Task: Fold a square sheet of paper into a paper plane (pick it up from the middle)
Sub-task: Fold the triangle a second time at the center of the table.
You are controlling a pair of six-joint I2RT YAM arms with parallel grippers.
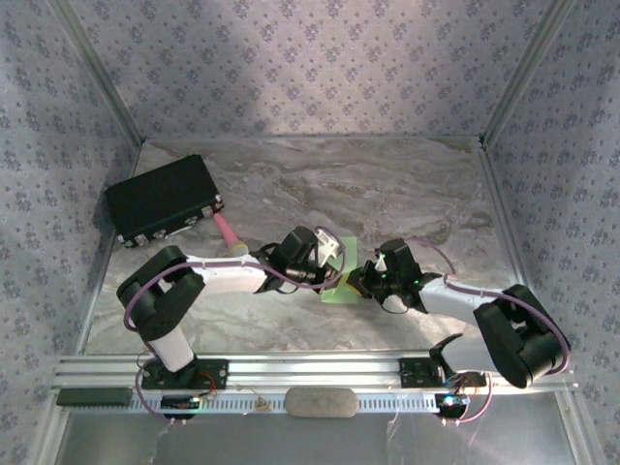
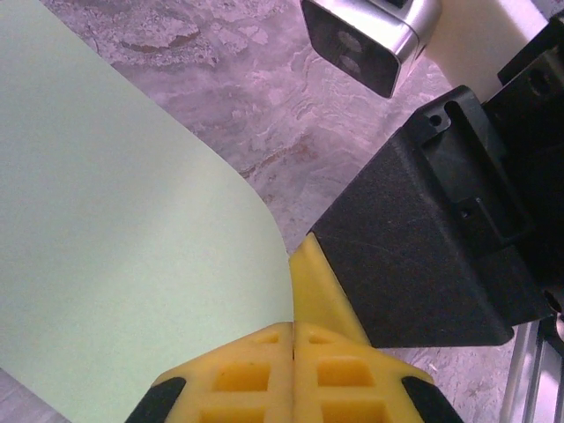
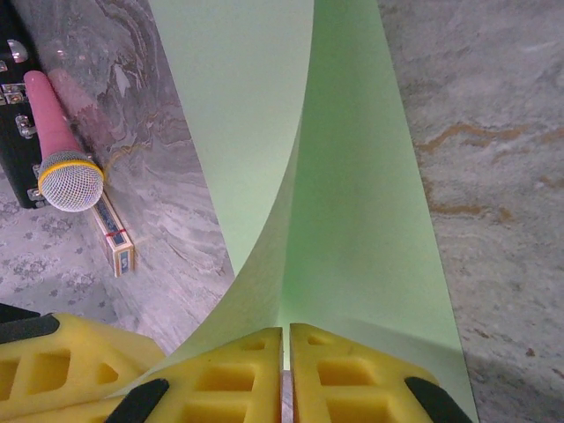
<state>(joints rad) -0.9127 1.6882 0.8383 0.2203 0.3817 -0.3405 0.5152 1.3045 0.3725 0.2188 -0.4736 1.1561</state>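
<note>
left end effector (image 2: pixel 293 339) and right end effector (image 3: pixel 285 352) were clenched side by side on the square sheet of paper (image 3: pixel 352 176), bowing it above the desk (image 1: pixel 387 184) centre, likely to start a crease.

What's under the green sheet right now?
Marble table shows past the edges of the square sheet of paper; the patch directly beneath it is hidden by the sheet.
</note>
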